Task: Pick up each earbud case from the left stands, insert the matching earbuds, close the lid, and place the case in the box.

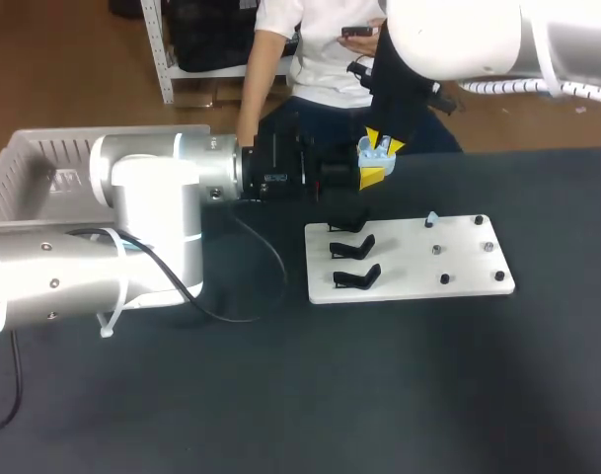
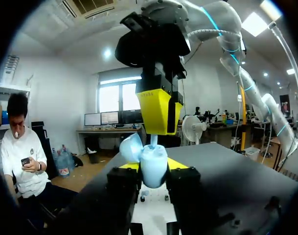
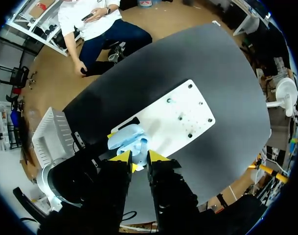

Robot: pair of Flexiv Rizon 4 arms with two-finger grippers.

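Left gripper (image 1: pixel 375 176): upper centre of the head view, fingers clamped on the pale blue earbud case (image 2: pixel 152 164) from both sides, holding it clear of the table (image 1: pixel 379 395). The case lid (image 2: pixel 131 147) stands open, tilted to one side.

Right gripper (image 1: pixel 382 145): points straight down, directly above the case. Its fingers are drawn close on a pale blue earbud (image 2: pixel 153 140), the stem just at the case opening.

White board (image 1: pixel 409 272) lies right of centre, with three black stands (image 1: pixel 354 247) on its left half. White box (image 1: pixel 29 168) sits at the left edge.
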